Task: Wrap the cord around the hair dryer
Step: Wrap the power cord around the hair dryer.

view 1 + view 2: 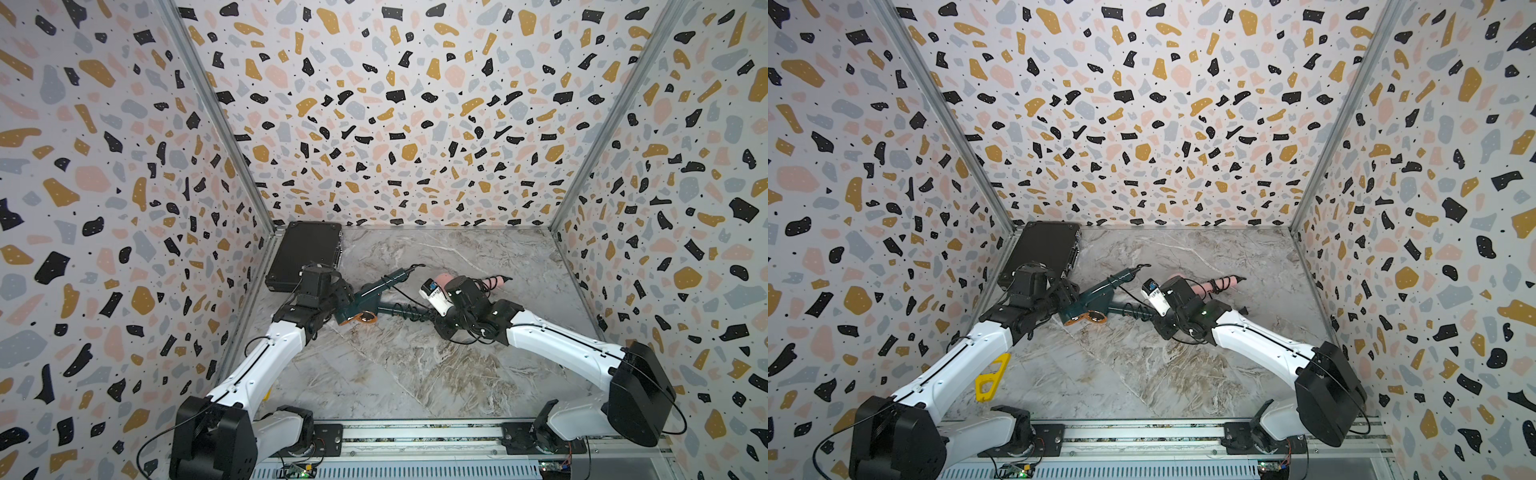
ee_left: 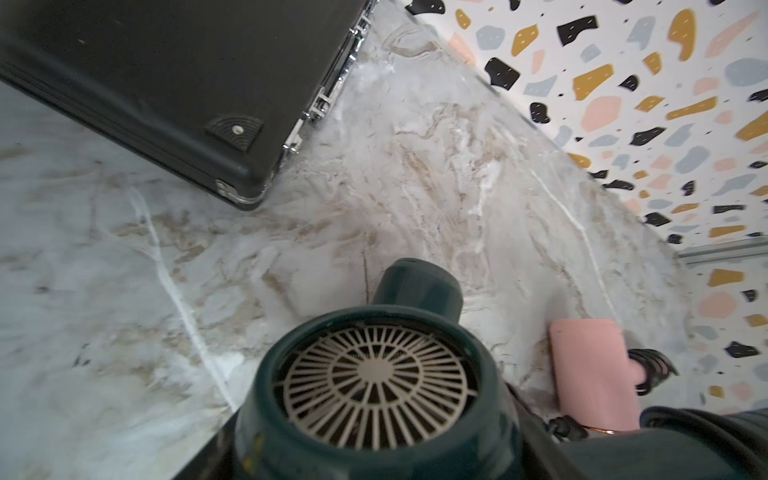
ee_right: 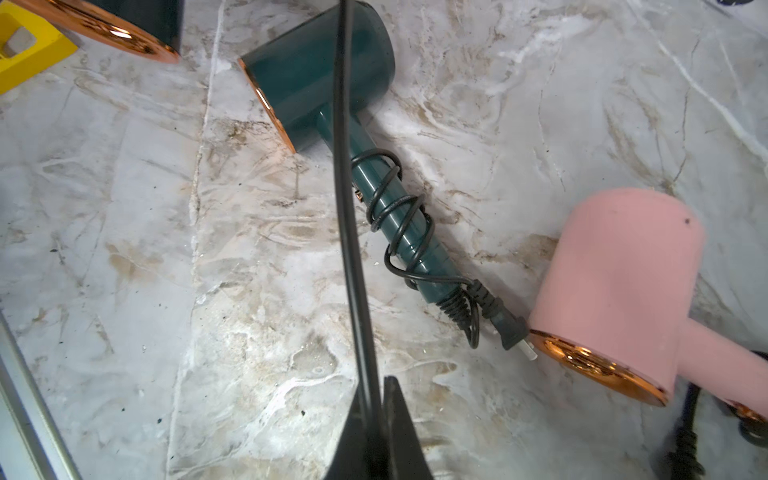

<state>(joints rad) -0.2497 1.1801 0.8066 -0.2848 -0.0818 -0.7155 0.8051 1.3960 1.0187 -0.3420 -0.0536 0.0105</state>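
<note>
Left pincer [image 1: 338, 307] clamps the head of the teal hair dryer [image 2: 374, 374] in the middle of the table [image 1: 415, 374], with the left arm [image 1: 266, 357] stretched low and forward. The right arm [image 1: 552, 336] angles inward, wrist bent down, and the right pincer [image 3: 376, 388] pinches the black cord [image 3: 345, 208], drawn straight from the dryer's loosely coiled handle.

From above, the pink dryer [image 1: 444, 276] sits half hidden behind the right arm [image 1: 469, 297] — the green hair dryer [image 2: 374, 386] is cut off by the left wrist view's edge, and the taut cord [image 3: 345, 187] runs out of the right wrist view
</note>
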